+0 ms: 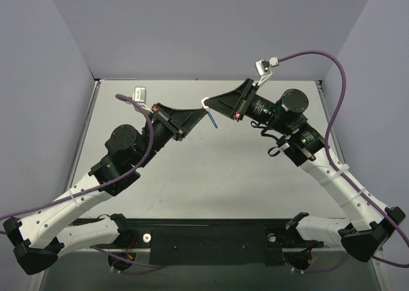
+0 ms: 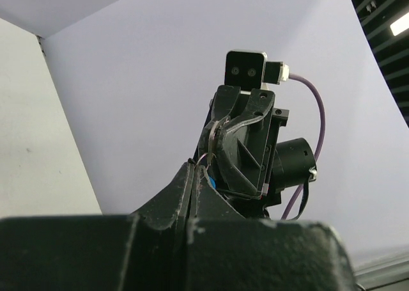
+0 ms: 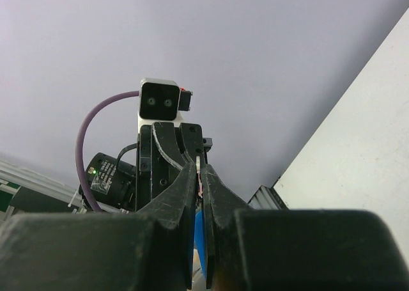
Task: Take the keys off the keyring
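Where the two arms meet up in the air over the table, the left gripper is squeezed tight on the thin silver keyring. The right gripper is squeezed tight on the keyring too, a blue tag hanging below. Their tips almost touch. The keys are too tiny to pick out.

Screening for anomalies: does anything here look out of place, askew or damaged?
Nothing stands out. The left gripper and right gripper meet shut above the table, both pinching the keyring, a blue tag hanging below; keys too small to see.
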Motion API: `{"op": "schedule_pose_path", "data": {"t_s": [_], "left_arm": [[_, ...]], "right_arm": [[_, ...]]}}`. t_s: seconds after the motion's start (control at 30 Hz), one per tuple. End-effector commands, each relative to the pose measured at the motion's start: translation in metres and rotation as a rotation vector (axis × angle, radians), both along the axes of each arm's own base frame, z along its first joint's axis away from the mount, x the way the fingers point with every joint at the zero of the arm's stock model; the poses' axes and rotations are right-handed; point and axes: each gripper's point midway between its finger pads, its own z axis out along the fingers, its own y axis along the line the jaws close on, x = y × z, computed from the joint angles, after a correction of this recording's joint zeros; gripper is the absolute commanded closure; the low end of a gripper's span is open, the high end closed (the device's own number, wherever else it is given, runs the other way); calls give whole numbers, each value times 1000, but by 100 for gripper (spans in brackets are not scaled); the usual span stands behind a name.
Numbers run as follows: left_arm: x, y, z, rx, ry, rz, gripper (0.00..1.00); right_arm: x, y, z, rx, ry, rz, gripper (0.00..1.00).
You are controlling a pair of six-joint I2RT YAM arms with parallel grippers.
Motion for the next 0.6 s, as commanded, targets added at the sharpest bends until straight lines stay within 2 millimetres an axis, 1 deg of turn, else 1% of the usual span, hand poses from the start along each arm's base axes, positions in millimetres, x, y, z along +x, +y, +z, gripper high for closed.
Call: {"op": "schedule_pose_path", "data": {"t_s": [0.0,0.07,0.17,0.2,0.37,0.57], "left_arm": [[-3,12,30,-105,-11,76,100],[-3,8,29,-100,0,80,100],[-2,8,24,-116,38,117,100],[-6,6,22,-124,48,115,100],[-12,5,18,-171,96,145,100],[-13,3,20,-225,132,159,100]], "right_arm": [[-5,-1,9,23,-60,3,100],[-4,-1,9,22,-60,0,100],[-4,-1,8,16,-62,-6,100],[-4,-2,9,16,-67,-10,100],[-5,-3,6,2,-70,-14,100],[-2,-3,2,-5,-65,-26,100]]}}
